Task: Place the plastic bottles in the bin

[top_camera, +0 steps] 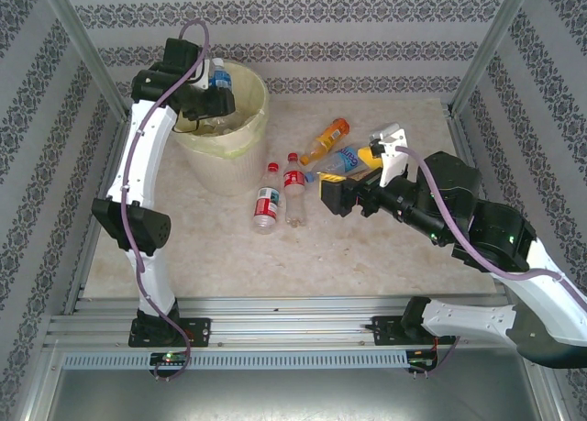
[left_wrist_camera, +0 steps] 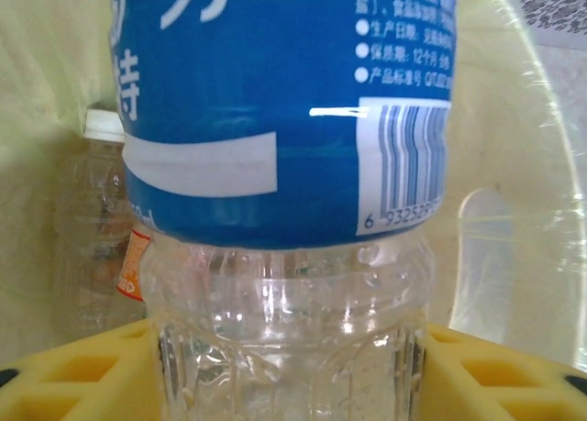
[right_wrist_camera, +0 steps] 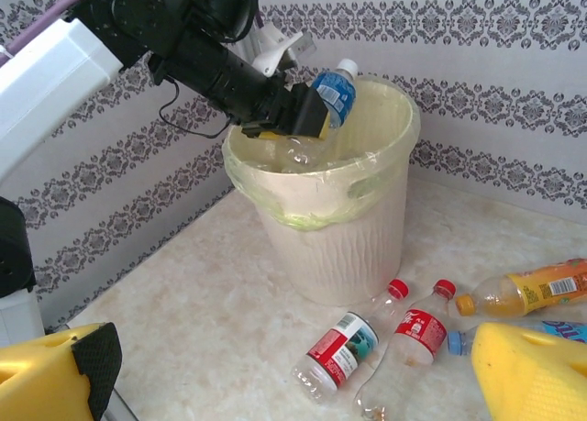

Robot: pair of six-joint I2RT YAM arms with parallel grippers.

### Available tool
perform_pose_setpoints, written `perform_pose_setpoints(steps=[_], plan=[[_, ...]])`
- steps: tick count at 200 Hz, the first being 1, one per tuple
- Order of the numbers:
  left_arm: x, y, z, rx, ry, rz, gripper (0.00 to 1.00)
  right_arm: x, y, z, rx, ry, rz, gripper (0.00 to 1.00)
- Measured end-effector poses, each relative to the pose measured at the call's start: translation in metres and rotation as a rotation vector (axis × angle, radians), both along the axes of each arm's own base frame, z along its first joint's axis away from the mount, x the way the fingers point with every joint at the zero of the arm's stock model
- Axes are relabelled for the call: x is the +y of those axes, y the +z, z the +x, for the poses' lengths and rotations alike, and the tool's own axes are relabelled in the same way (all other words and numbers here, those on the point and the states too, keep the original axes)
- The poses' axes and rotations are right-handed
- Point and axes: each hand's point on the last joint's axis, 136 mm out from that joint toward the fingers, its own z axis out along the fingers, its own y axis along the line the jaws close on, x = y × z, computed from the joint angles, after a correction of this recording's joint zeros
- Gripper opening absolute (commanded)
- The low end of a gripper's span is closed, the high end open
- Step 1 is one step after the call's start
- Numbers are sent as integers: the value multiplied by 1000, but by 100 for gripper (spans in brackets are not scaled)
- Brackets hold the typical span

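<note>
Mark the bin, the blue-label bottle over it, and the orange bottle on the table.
bin [top_camera: 220, 169]: top external view, on its cream outer wall.
blue-label bottle [left_wrist_camera: 275, 118]: left wrist view, on the blue label.
orange bottle [right_wrist_camera: 509, 297]: right wrist view, on its orange body.

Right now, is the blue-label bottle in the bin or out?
Out: left gripper holds blue-label bottle above the bin opening.

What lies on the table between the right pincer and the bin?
Two red-capped bottles, side by side, lie between right pincer and bin; top and right-wrist views show them.
</note>
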Motion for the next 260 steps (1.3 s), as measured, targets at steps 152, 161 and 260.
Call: perform_pose_setpoints(steps=[152, 161, 260], plan=[[-15, 95, -44, -228, -105, -104, 100, -1, -1, -1, -15, -3, 15, 98], [-16, 107, -53, -260, -115, -114, 100, -1, -4, -1, -7, -3, 13, 98], [-56, 55, -189, -180, -301, -116, 100, -22, -39, -16, 89, -10, -6, 98]])
